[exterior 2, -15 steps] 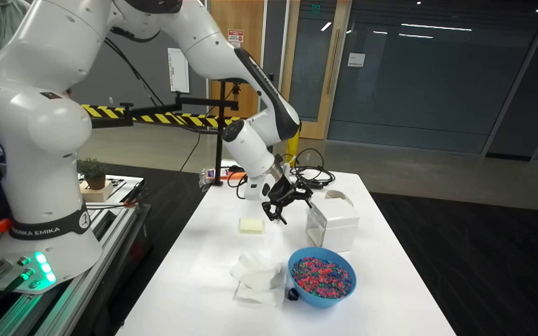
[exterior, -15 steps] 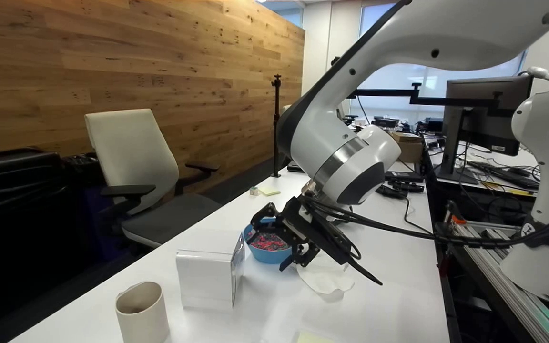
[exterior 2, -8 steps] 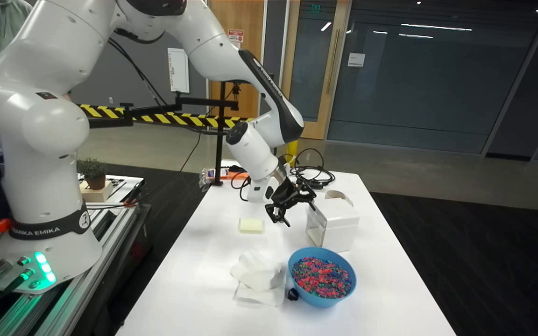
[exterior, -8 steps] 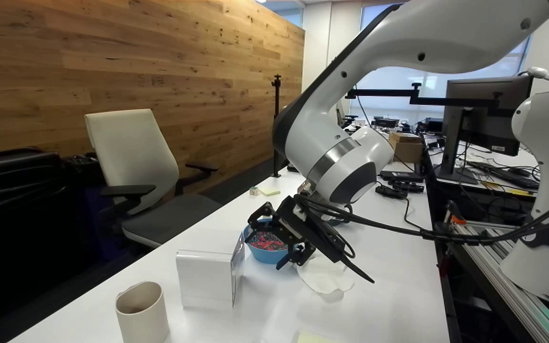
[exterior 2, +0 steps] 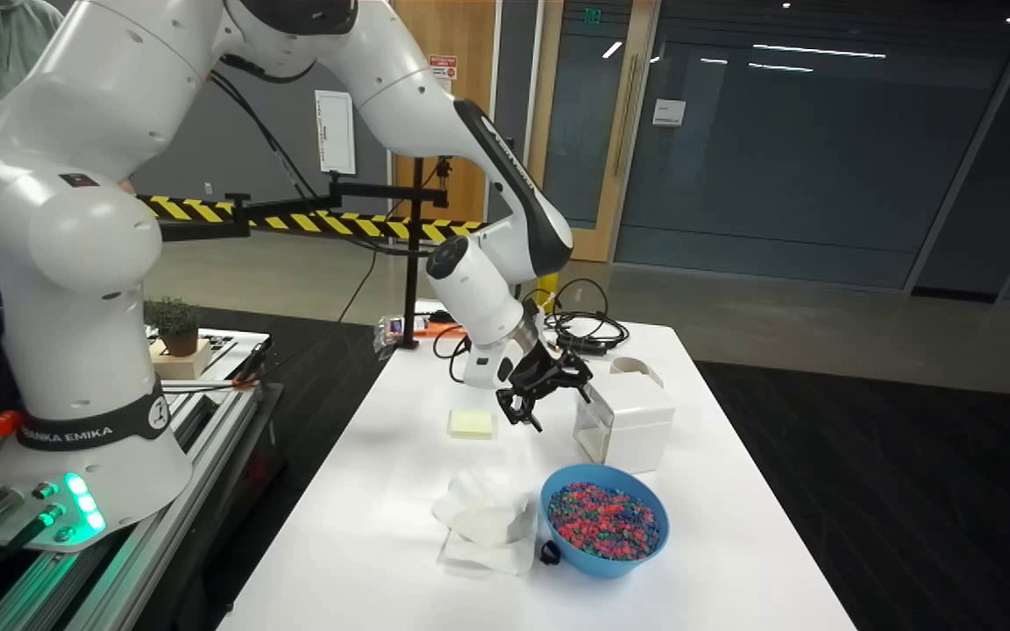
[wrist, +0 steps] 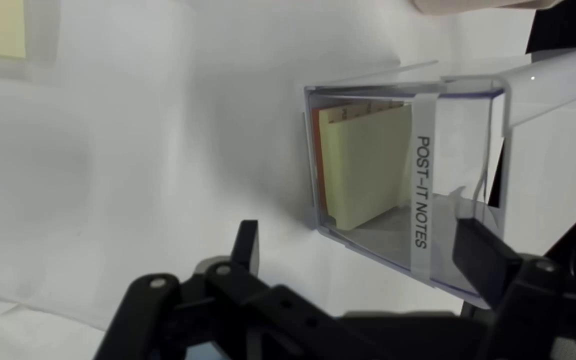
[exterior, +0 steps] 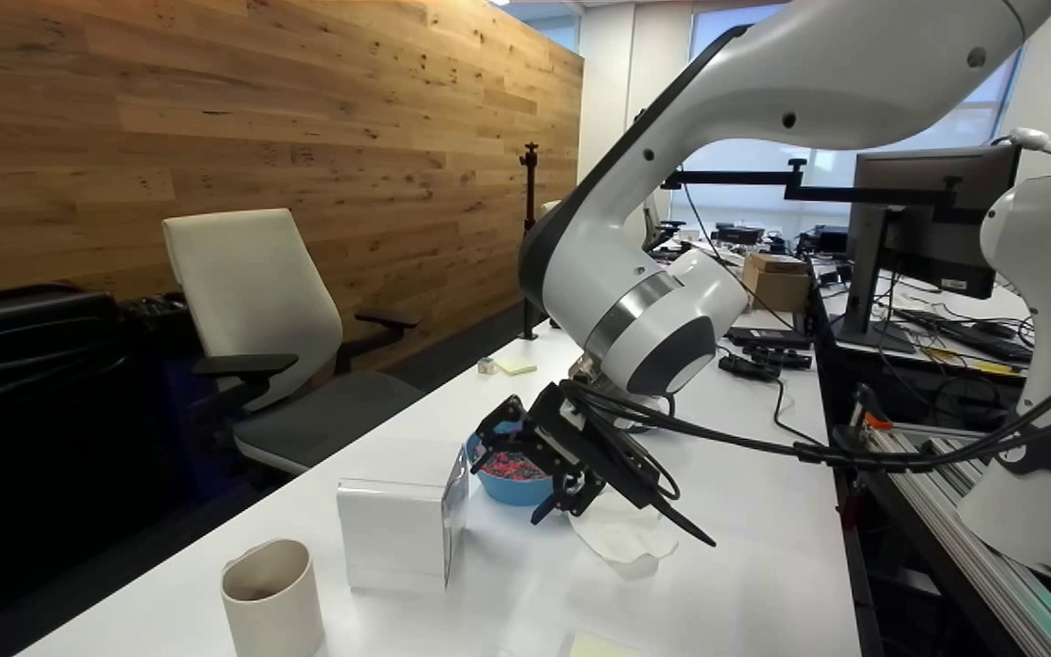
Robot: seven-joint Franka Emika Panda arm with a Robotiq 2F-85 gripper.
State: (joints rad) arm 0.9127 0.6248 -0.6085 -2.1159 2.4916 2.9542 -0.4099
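Collision with the sticky-note box (exterior 2: 632, 428) looks the likeliest trouble: in the wrist view the pincer (wrist: 355, 245) has its 4-o'clock finger (wrist: 485, 260) overlapping the box's lower edge, and whether they touch is unclear. A slight drop or sideways drift could shove or tip the box, which is probably light. The label strip (wrist: 422, 190) across its front could snag a fingertip, and the yellow pad (wrist: 370, 165) leaning inside could slip if knocked. A swing toward 5 o'clock in an exterior view would risk the blue bowl (exterior 2: 601, 568), spilling its coloured bits (exterior 2: 606, 521); the trailing cables (exterior: 817, 453) could also catch.

The pincer is spread wide with nothing in its grip, above the counter (exterior 2: 707, 587); in an exterior view the box stands near it, at 3 o'clock. The arm (exterior 2: 422, 109) arches high and slopes down toward 4 o'clock, its wrist (exterior 2: 474, 294) folded back underneath, so the fingers point down on a slant.
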